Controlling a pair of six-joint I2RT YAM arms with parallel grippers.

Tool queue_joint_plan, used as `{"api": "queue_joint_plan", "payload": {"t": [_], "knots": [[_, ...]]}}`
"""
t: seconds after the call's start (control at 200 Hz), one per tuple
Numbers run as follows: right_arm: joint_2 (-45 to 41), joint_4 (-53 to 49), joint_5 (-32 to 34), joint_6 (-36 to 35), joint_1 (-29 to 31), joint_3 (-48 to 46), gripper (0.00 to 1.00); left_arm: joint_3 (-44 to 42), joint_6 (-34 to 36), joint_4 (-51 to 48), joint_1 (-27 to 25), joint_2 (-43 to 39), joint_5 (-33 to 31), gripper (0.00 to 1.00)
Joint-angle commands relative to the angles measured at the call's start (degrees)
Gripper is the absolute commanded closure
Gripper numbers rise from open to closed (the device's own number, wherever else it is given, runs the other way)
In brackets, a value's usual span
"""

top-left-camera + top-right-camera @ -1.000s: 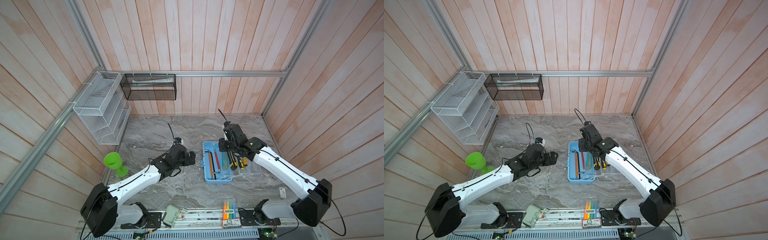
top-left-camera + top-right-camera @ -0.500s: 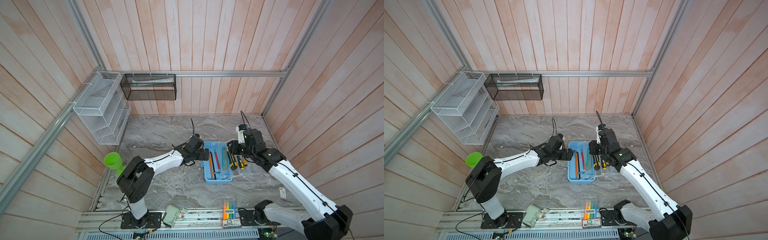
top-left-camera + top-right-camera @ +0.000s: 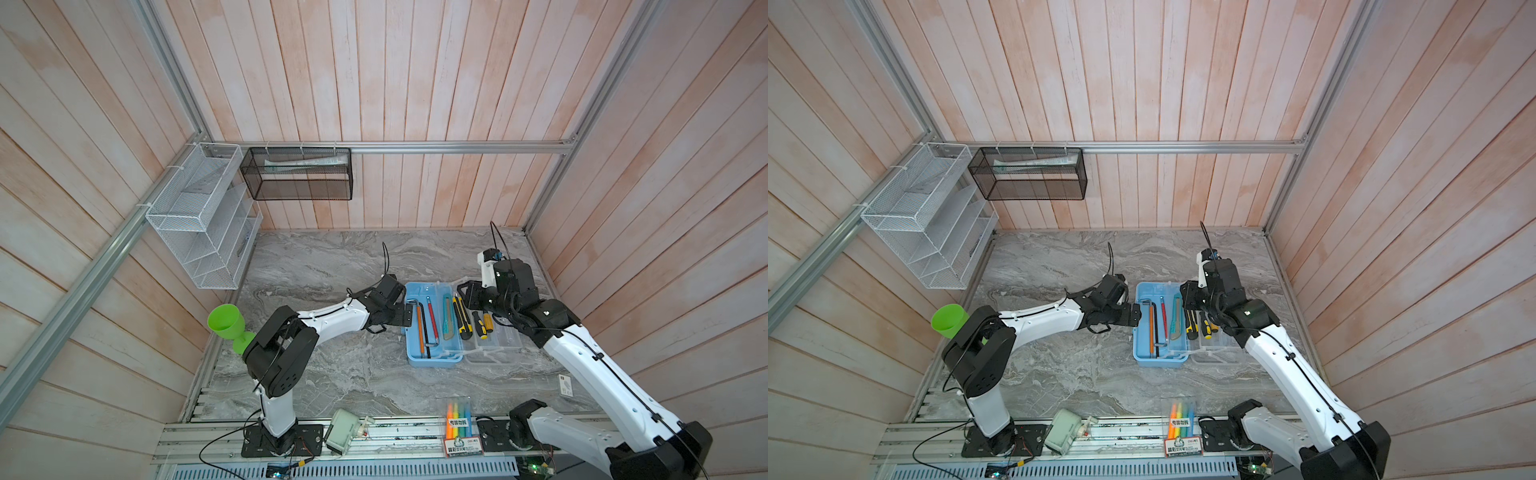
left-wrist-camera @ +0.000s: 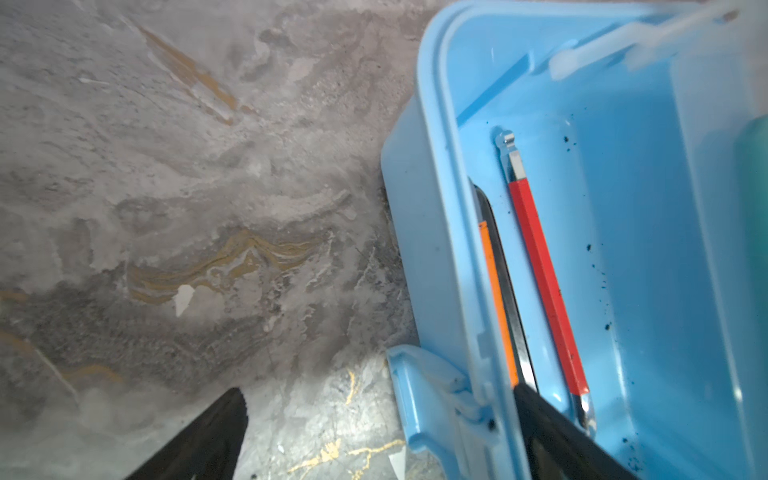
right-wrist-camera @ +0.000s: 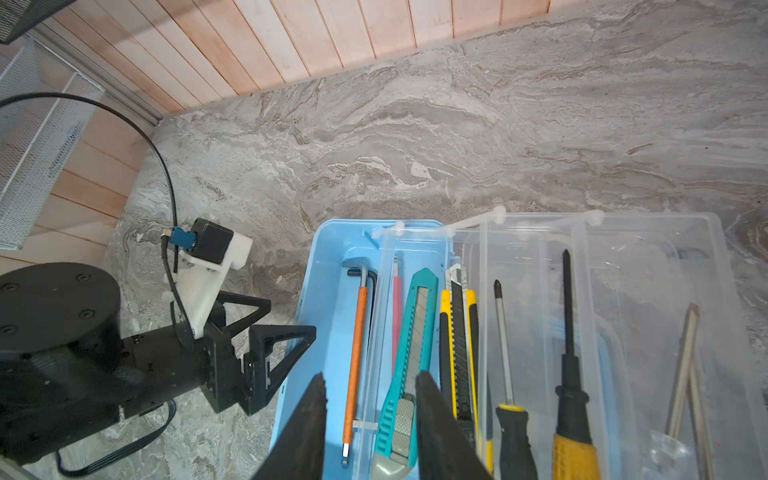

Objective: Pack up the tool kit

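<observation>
Blue case (image 4: 436,199) rim straddled by spread left pincer (image 4: 374,436), right pincer (image 5: 370,419) part-spread above, empty.

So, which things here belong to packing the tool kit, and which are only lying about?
Belong to the job:
- blue case
- clear lid
- teal utility knife
- yellow utility knife
- two screwdrivers
- hex keys

Lying about:
- green cup
- highlighter pack
- wall baskets

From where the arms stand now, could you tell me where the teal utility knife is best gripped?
Grip the teal utility knife across its narrow mid-body, coming from above. It lies flat and lengthwise in the blue case, with tools close alongside, so the free end offers little room.
</observation>
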Motion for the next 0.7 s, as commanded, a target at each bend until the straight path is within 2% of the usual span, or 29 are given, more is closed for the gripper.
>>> {"api": "queue_joint_plan", "payload": {"t": [0.0, 0.27, 0.445, 0.615, 0.675, 0.695], "knots": [[-1.1, -1.1, -2.2, 0.6, -2.1, -1.0, 0.65, -5.5, 1.3, -3.3, 4.1, -3.8, -3.1, 0.0], [-0.7, -2.9, -7.9, 0.2, -10.0, -1.5, 0.64, -14.5, 1.7, -3.0, 11.1, -11.8, -4.2, 0.04], [-0.5, -2.7, -11.0, 1.1, -16.4, -5.2, 0.64, -14.3, 2.2, -2.9, 13.7, -17.9, -3.8, 0.02], [-0.8, 1.6, -12.9, 2.8, -18.9, -11.3, 0.66, -12.2, 2.3, -2.2, 14.0, -24.4, -3.3, 0.0], [0.3, 3.3, -13.8, 3.0, -19.1, -13.6, 0.71, -13.2, 1.9, -1.6, 14.8, -26.4, -3.8, 0.0], [0.7, 3.9, -14.2, 3.1, -19.1, -14.3, 0.74, -13.7, 1.8, -1.3, 15.2, -26.9, -3.6, 0.03]]}}
